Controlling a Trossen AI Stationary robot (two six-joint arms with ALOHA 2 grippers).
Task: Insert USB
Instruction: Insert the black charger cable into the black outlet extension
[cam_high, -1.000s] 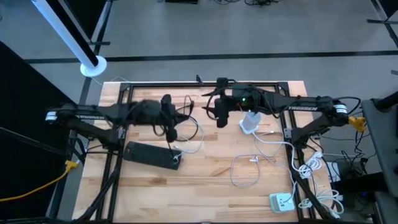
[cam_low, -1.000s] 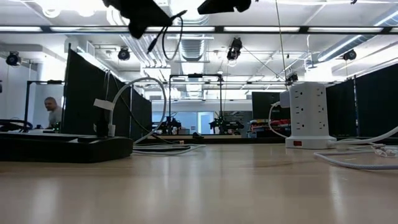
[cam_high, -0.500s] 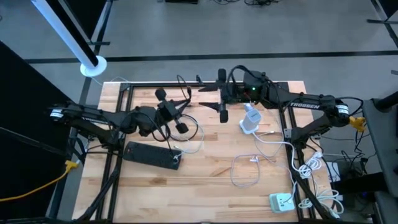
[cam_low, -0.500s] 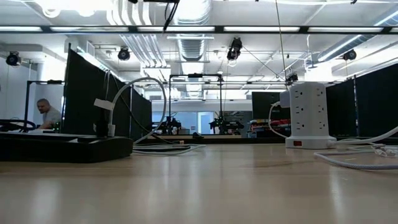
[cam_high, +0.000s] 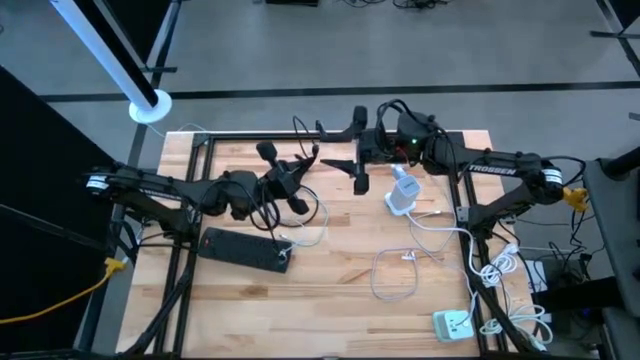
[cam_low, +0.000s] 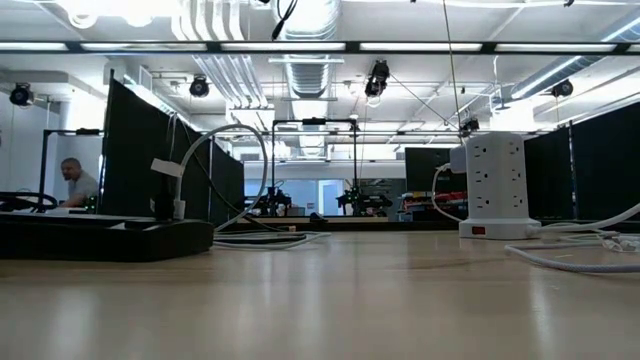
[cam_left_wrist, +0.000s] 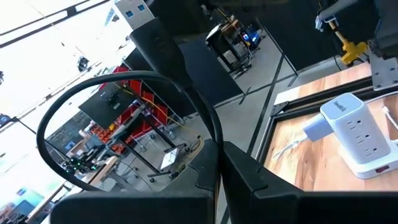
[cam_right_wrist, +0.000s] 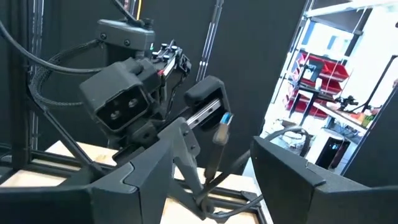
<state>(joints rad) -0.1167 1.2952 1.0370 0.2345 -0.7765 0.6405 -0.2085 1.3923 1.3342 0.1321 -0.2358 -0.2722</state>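
Observation:
My left gripper (cam_high: 296, 190) is raised over the table's middle and shut on the cable of a black USB plug (cam_left_wrist: 155, 43) with a blue-tongued metal end (cam_left_wrist: 134, 11). The plug's black cable (cam_left_wrist: 68, 106) loops away from it. My right gripper (cam_high: 352, 155) hangs open near the far edge, facing the left one; in the right wrist view the plug (cam_right_wrist: 221, 119) shows beyond its spread fingers, apart from them. A black power strip (cam_high: 245, 250) lies flat on the table at the near left. A white socket tower (cam_high: 402, 192) stands upright below the right arm. My left gripper pinches the cable just behind the plug's black body between its two fingers. The plug runs on past the fingertips along their length, its blue-tongued end free. It is lifted clear of the table, and the cable hangs from it in a slack loop.
White cables (cam_high: 395, 270) curl over the table's near right, with a white adapter (cam_high: 450, 325) at the near right corner. More cable coils hang off the right edge (cam_high: 510, 265). A black frame rail (cam_high: 300, 137) runs along the far edge.
My left gripper has risen out of the low view, gone toward the table's right and tipped the plug upward. My right gripper has drawn back toward the far edge and turned toward the left gripper.

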